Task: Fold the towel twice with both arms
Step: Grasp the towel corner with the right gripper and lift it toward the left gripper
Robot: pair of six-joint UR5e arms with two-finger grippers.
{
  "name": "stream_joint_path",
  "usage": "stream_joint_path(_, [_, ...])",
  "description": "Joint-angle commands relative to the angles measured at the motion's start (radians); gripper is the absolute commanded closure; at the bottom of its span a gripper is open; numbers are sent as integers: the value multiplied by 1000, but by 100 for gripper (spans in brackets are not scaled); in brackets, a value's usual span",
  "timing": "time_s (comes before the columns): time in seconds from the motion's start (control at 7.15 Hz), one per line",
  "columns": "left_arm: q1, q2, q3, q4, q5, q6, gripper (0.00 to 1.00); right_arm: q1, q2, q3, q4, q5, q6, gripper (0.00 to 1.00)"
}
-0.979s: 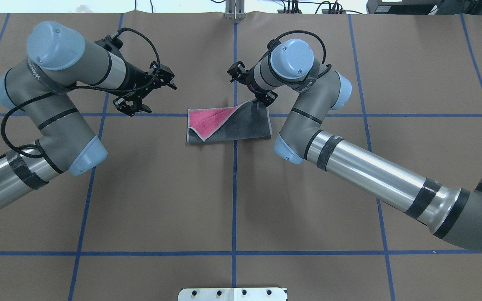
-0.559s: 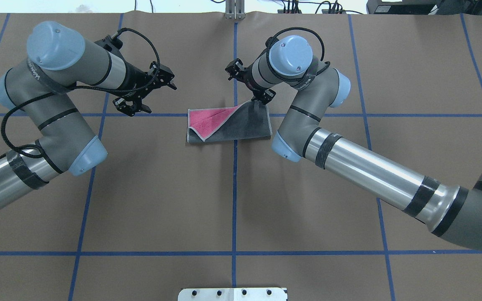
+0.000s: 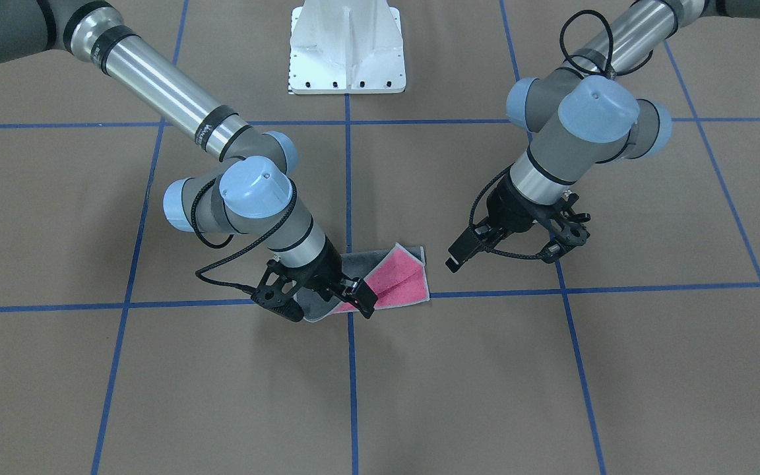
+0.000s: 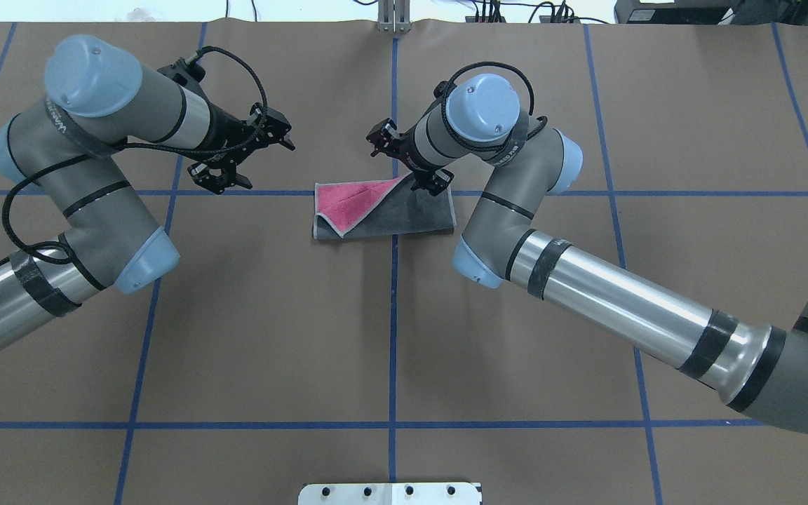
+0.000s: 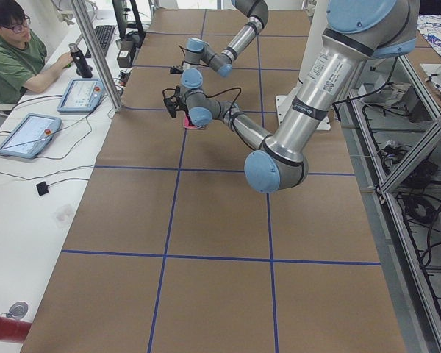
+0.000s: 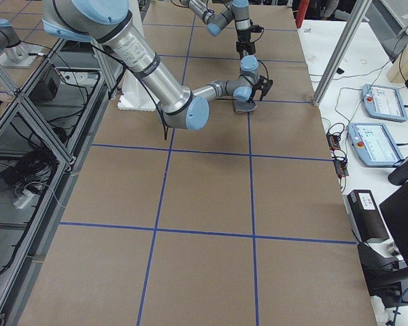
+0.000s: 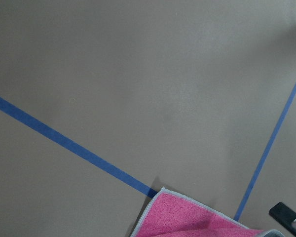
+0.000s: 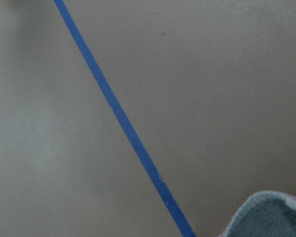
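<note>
First fold done — our right gripper [image 4: 414,170] hovers open over the towel [image 4: 404,214] corner mid-frame; left gripper [image 4: 239,158] spread, idle.

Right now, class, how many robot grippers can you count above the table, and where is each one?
2. The right gripper sits at the towel's far edge, by its grey corner. The left gripper hangs open over bare table, apart from the towel's pink side.

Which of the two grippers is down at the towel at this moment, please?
The right gripper, at the towel's far right corner, where grey cloth is. The left gripper hangs apart from the towel, past its pink end.
</note>
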Motion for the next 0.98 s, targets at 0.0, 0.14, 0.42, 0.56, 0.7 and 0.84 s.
stream_joint_path(0.0, [-6,12,0,-7,-1,10,0,-28,-1,10,-1,-2,0,1])
stream_joint_path(0.14, [-6,20,0,-8,-1,18,0,-32,4,10,1,-4,0,1])
stream_joint_path(0.42, [-8,28,-2,-11,-1,25,0,-32,21,7,2,-7,2,1])
stream_joint_path(0.56, [-8,29,-2,-11,-1,30,0,-32,25,1,2,-14,2,1])
stream_joint_path(0.7, [-8,34,-3,-11,-3,30,0,-35,27,-5,2,-19,0,1])
stream_joint_path(0.84, [-11,34,-3,-11,-3,32,0,-41,27,-11,2,-25,0,1])
